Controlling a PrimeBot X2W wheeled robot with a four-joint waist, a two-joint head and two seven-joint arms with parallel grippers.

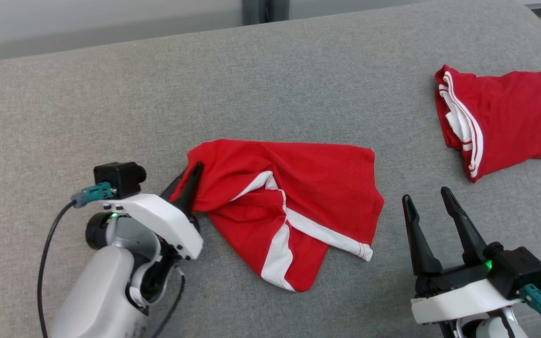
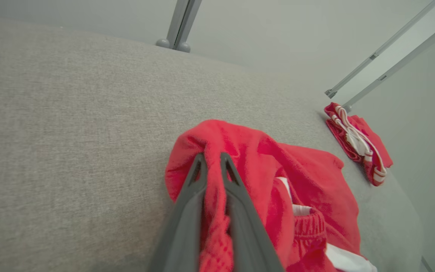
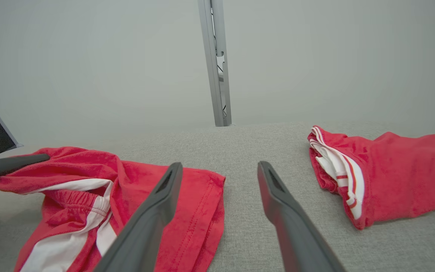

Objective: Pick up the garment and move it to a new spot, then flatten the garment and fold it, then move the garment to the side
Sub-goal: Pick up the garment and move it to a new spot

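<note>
Two red garments on one grey bench [image 1: 111,94]: crumpled garment [image 1: 298,188] centre, folded garment [image 1: 510,126] far right. Two hands: left hand [image 1: 188,176], right hand [image 1: 426,193].

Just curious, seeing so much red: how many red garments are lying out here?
2. One crumpled garment lies in the middle, pinched by the left gripper; one folded garment sits far right. None seems hidden.

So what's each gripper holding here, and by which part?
Left gripper pinches the crumpled red garment at its bunched left edge; right gripper is open, empty.
</note>
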